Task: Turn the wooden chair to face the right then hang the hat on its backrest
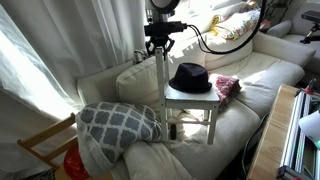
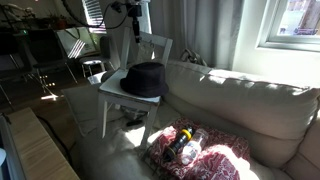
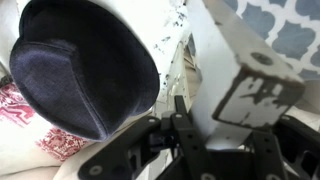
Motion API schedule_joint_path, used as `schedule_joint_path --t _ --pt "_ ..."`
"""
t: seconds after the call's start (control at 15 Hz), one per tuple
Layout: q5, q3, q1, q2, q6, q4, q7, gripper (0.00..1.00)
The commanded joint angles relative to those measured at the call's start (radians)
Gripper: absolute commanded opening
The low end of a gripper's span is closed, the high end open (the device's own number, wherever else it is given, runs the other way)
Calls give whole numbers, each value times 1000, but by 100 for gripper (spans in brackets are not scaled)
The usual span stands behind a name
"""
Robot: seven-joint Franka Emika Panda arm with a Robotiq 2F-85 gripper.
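Observation:
The small white wooden chair [image 1: 192, 103] stands on the sofa, also in an exterior view [image 2: 110, 95]. The black hat [image 1: 190, 78] lies on its seat, crown up; it also shows in an exterior view [image 2: 145, 80] and at the left of the wrist view [image 3: 80, 65]. The backrest [image 1: 160, 75] stands upright beside the hat, with its slats in an exterior view [image 2: 157, 47]. My gripper [image 1: 160, 46] comes down from above onto the backrest's top [image 3: 225, 70], and its fingers [image 3: 215, 130] are shut on the white wood. It also shows in an exterior view [image 2: 133, 22].
A grey-and-white patterned pillow [image 1: 120, 122] lies against the chair on the sofa. A pink patterned cushion [image 1: 228, 87] lies on the hat's side, also in an exterior view [image 2: 195, 150]. A tan wood chair frame [image 1: 45, 145] and a wooden table edge [image 1: 275, 140] stand in front of the sofa.

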Motion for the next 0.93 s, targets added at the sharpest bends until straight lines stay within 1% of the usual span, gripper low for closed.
schedule_joint_path --t 0.0,0.2,0.4,0.6,0.87 --pt "-23 24 10 -120 19 -62 -124 7" --pt "-13 49 14 -140 99 -136 -221 7" --pt "13 63 15 -135 172 -215 -268 7" --pt "22 63 16 -144 206 -271 -292 7" --pt "-3 55 21 -157 199 -310 -313 7"
